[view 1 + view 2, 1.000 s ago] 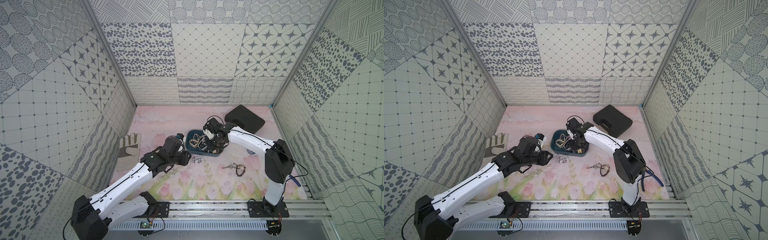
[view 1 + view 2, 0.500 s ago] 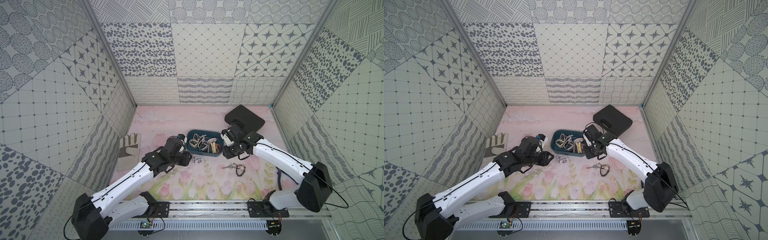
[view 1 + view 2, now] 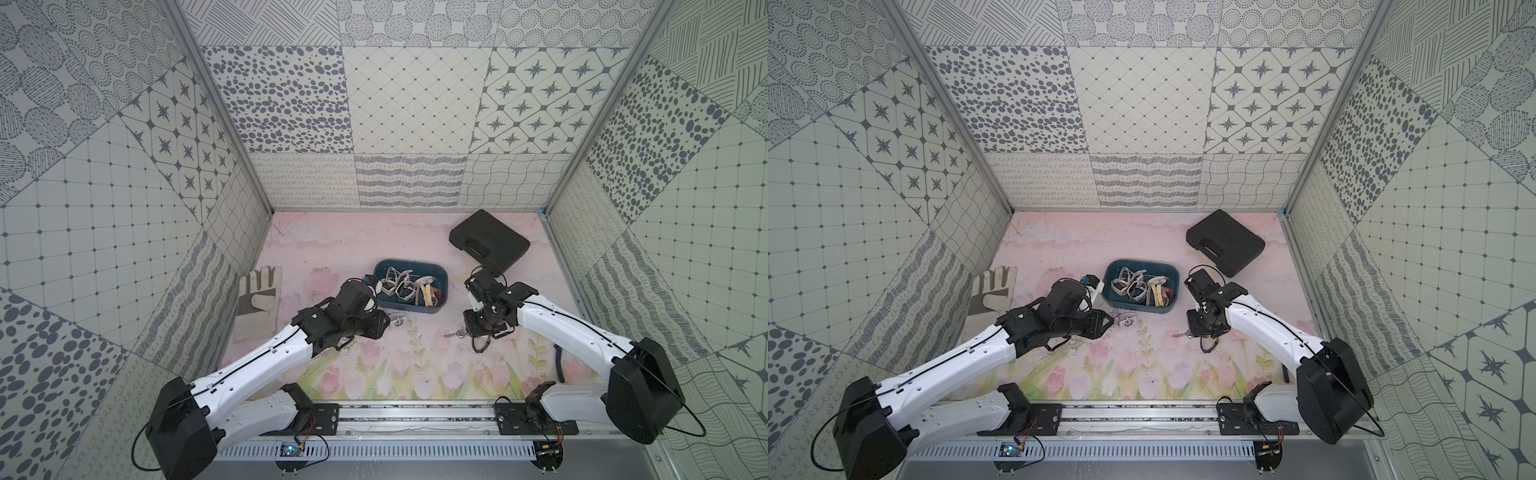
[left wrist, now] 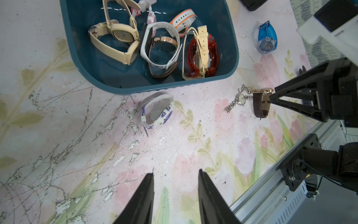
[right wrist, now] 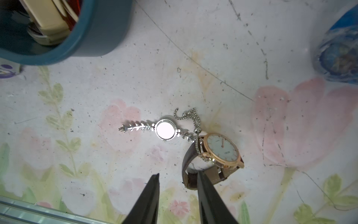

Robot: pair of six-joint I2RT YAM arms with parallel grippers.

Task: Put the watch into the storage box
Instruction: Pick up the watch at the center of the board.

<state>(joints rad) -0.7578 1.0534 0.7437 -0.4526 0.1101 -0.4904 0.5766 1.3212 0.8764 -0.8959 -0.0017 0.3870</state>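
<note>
Two sets of jaws stand spread, empty; right gripper (image 5: 178, 174) has the brown-strap watch (image 5: 221, 150) beside one tip, silver chain watch (image 5: 166, 129) touching it beyond; left gripper (image 4: 175, 172) faces the purple-white watch (image 4: 157, 114), storage box (image 4: 126, 90) just past it.

A blurred blue watch (image 5: 341, 56) runs off the right wrist view's edge; the storage box (image 5: 100, 33) is cropped there too, and a purple-and-white watch (image 5: 6, 70) barely shows.
</note>
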